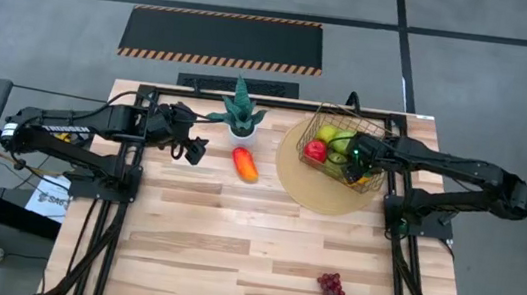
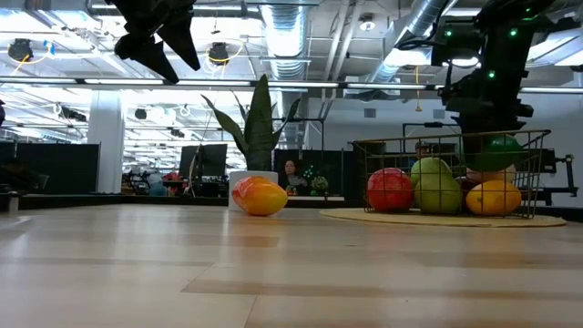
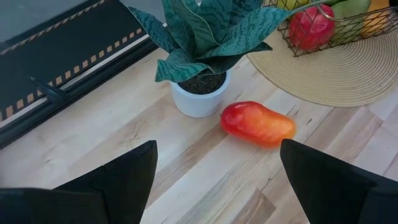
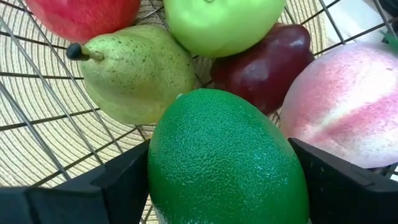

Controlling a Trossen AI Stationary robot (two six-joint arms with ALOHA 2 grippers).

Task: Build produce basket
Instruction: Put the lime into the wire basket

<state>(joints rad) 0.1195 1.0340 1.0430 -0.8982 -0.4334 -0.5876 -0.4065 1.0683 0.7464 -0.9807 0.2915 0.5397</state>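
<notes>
Right gripper (image 4: pixel 227 186) is clamping a pebbled green toy avocado (image 4: pixel 227 162) over the brass wire-mesh basket (image 1: pixel 344 147) on the round mat. It's looking light, rigid, slick: widest middle grips best. Left gripper (image 3: pixel 214 180) is hanging open near the orange-red mango (image 3: pixel 258 122).

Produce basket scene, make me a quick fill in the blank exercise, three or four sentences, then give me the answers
1. The right gripper holds a green ____ over the basket.
2. The basket stands on a round tan ____.
3. The orange-red mango lies on the table beside the potted ____.
4. The purple ____ lie alone near the table's front edge, while the left gripper hangs open to the left of the mango.

Missing words: avocado; mat; plant; grapes
</notes>
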